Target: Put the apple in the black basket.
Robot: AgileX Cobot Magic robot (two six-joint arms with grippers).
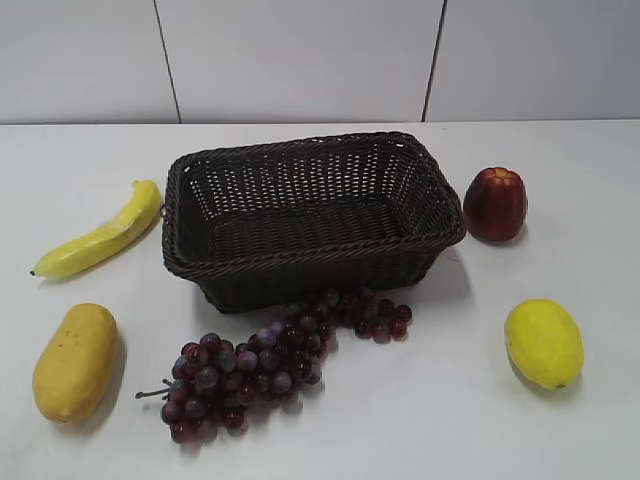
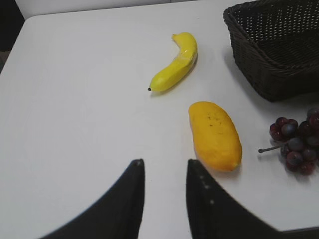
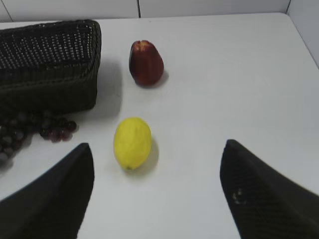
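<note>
The dark red apple (image 1: 495, 204) stands upright on the white table, just right of the black basket (image 1: 440, 205). The basket is a large dark woven rectangle in the middle of the table, and nothing lies in it. In the right wrist view the apple (image 3: 146, 62) is far ahead, beside the basket (image 3: 50, 64). My right gripper (image 3: 157, 149) is open wide and empty, above the table near the yellow lemon. My left gripper (image 2: 164, 167) is open and empty, over bare table. Neither gripper shows in the exterior view.
A yellow lemon (image 1: 543, 342) (image 3: 132, 142) lies front right. A purple grape bunch (image 1: 270, 360) lies against the basket's front. An orange-yellow mango (image 1: 75, 360) (image 2: 215, 134) lies front left, and a banana (image 1: 100, 238) (image 2: 175, 63) left of the basket.
</note>
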